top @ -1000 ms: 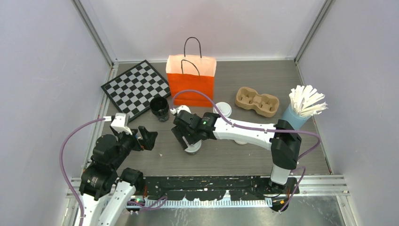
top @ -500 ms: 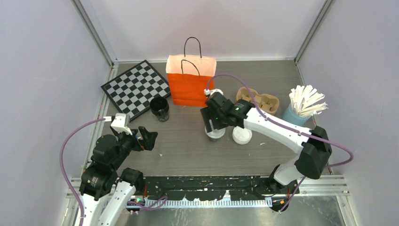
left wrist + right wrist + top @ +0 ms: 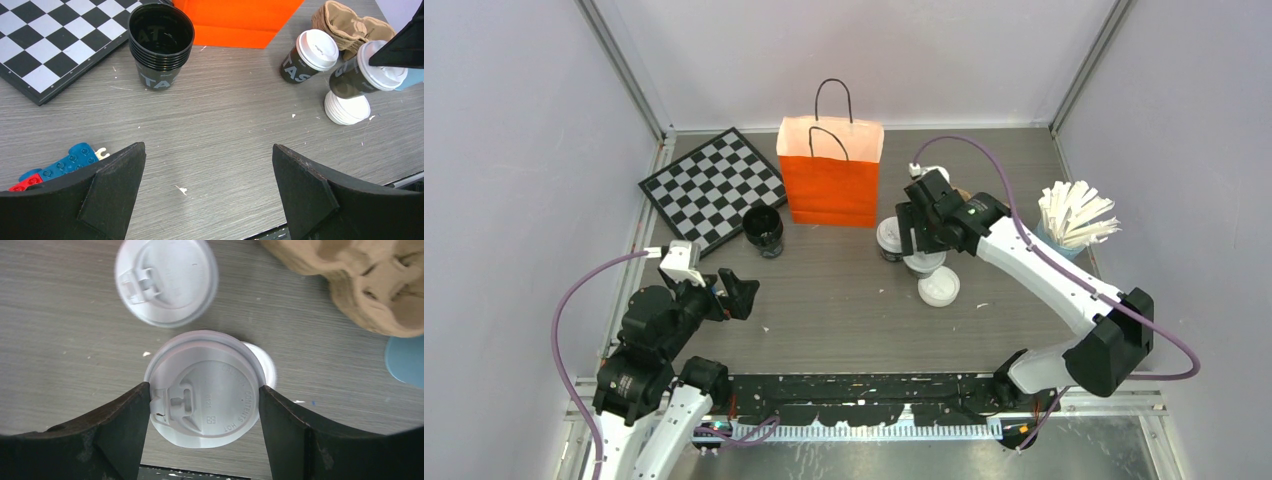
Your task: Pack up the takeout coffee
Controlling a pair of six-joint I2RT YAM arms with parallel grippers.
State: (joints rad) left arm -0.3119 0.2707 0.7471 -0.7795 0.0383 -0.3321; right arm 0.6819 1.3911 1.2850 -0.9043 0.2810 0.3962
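My right gripper (image 3: 205, 395) is shut on the takeout coffee (image 3: 205, 390), a dark cup with a white sip lid, its fingers pressing both sides of the lid rim. From above, this coffee (image 3: 924, 263) hangs just right of the orange bag (image 3: 829, 175); the left wrist view shows the cup (image 3: 367, 75) tilted above a stack of white lids (image 3: 346, 107). A second lidded cup (image 3: 890, 238) stands on the table beside it. My left gripper (image 3: 207, 190) stays open near the front left, holding nothing.
A stack of black lidless cups (image 3: 763, 230) stands by a chessboard (image 3: 712, 188). A brown cup carrier (image 3: 370, 285) and a blue cup of white sticks (image 3: 1069, 225) are at the right. Toy bricks (image 3: 60, 167) lie by my left fingers.
My right arm has carried the coffee from the table's middle rightward and back, to just right of the orange bag. The left arm has not moved.
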